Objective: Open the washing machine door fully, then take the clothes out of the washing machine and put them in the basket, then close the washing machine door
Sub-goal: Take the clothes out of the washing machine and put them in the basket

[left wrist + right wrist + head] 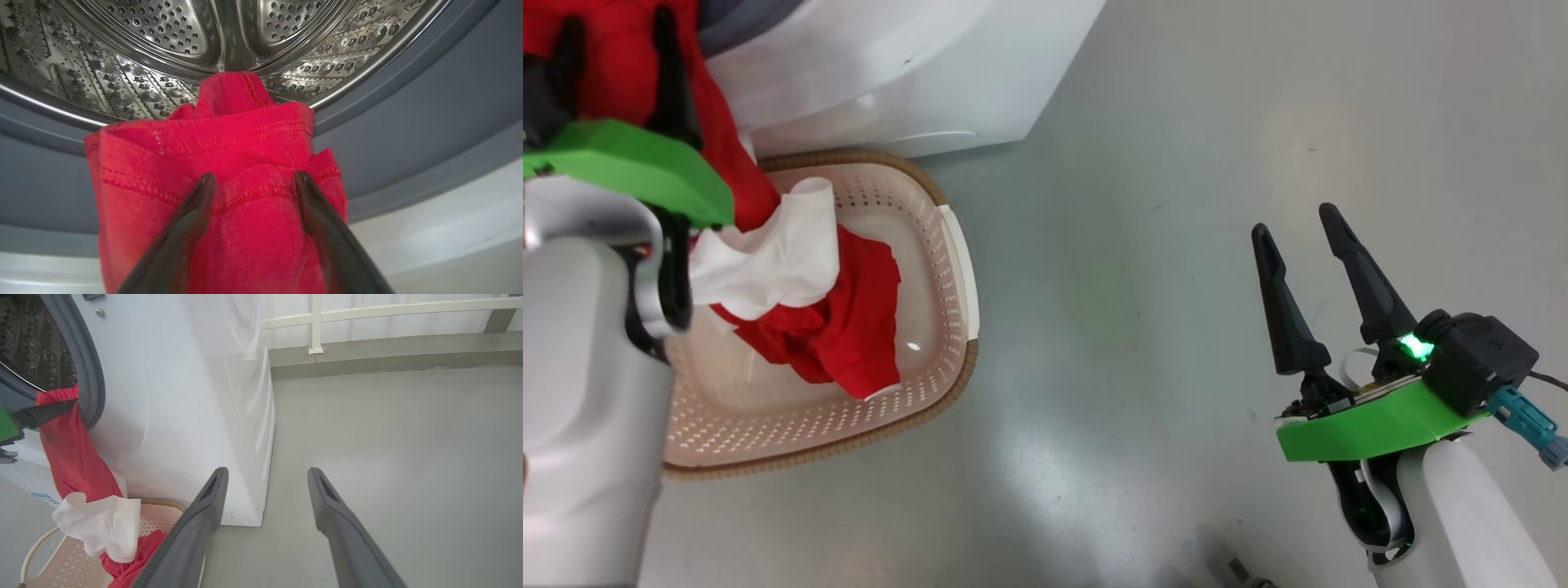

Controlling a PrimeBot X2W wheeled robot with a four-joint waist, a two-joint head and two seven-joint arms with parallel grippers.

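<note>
My left tool (254,177) stands spread wide at the mouth of the washing machine (907,73). Its two fingers lie on either side of a bunched fold of the red clothes (220,134), and I cannot tell whether they press it. That fold sits on the grey rubber ring (408,102), on the near side of the steel drum (163,24). From there the clothes hang down the machine's white front. Their lower end, with the white panel (768,261), lies in the basket (931,269), which stands on the floor (1176,163) close against the machine's foot. My right tool (1294,220) is well apart to the right, fingers spread and empty, above the floor.
</note>
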